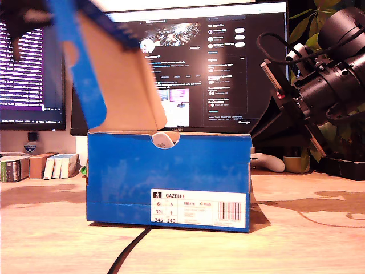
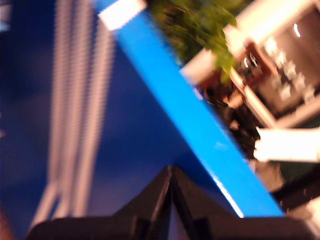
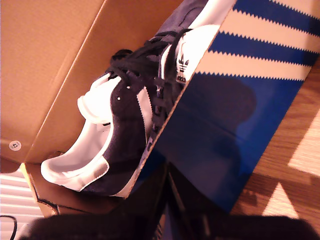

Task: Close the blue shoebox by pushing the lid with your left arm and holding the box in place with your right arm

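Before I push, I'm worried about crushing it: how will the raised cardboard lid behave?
The lid is thin cardboard hinged along one edge, so it will probably swing down lightly and may flex. The shoe sits near the box rim, so the lid could catch. My first gripper rests against it.

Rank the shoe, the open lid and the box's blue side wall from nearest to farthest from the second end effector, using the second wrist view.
1. Blue side wall: directly ahead of the second end effector.
2. Shoe: lying just past that wall.
3. Lid: raised beyond the shoe, farthest.
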`<state>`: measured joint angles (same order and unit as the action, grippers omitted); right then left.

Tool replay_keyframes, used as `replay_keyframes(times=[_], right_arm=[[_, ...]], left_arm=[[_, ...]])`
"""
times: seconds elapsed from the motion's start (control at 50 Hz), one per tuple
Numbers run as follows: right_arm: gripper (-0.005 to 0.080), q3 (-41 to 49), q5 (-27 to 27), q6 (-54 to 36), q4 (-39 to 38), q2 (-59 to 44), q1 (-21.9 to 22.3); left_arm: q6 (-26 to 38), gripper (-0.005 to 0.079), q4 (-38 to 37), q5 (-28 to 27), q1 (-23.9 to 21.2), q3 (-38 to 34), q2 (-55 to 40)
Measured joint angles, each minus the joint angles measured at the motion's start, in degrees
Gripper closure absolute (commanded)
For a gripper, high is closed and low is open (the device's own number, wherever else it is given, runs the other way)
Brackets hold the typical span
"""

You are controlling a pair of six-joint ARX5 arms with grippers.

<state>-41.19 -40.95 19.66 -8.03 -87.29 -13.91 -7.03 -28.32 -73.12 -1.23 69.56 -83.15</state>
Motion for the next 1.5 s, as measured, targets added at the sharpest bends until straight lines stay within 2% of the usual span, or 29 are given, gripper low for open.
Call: replay_keyframes(times=[0.24,0.4,0.46,0.62,0.74,0.88,0.98,1.18,1.34,1.5], right_arm=[[0.0764,0.0,-0.7,0.0,0.5,0.0,0.6],[0.0764,0.0,-1.9,-1.2,4.8,0.0,4.5],[0.0764,0.0,-0.6,-2.6,7.6,0.0,6.9],[0.0764,0.0,2.1,-7.3,13.7,1.7,15.4],[0.0764,0.0,-2.7,-7.4,14.6,5.6,18.3],[0.0764,-1.2,-9.9,-4.8,14.7,10.0,16.2],[0.0764,-4.1,-12.1,-3.0,14.5,10.3,13.2],[0.0764,-5.5,-12.0,-3.0,13.5,10.2,4.9],[0.0764,-5.5,-10.5,-1.9,13.4,9.6,1.1],[0.0764,-5.5,-4.7,-1.9,13.6,6.4,-2.5]], left_arm=[[-0.5,0.0762,0.8,8.8,-11.0,0.0,-0.3],[-0.5,0.0762,4.9,13.3,-16.3,0.0,-0.3],[-0.5,0.0762,6.4,16.6,-17.4,0.0,-0.3],[-0.3,0.0762,8.8,32.5,-17.5,0.0,-0.3],[-0.2,0.0762,9.0,38.2,-16.9,0.0,-0.3],[0.5,0.0762,6.5,41.7,-15.7,0.0,-0.3],[2.0,0.0762,5.4,42.2,-15.1,0.0,-0.3],[2.4,0.0762,5.0,42.2,-14.9,0.0,-0.3],[2.4,0.0762,4.4,41.7,-14.9,0.0,-0.3],[2.7,0.0762,2.7,41.7,-14.9,0.0,-0.3]])
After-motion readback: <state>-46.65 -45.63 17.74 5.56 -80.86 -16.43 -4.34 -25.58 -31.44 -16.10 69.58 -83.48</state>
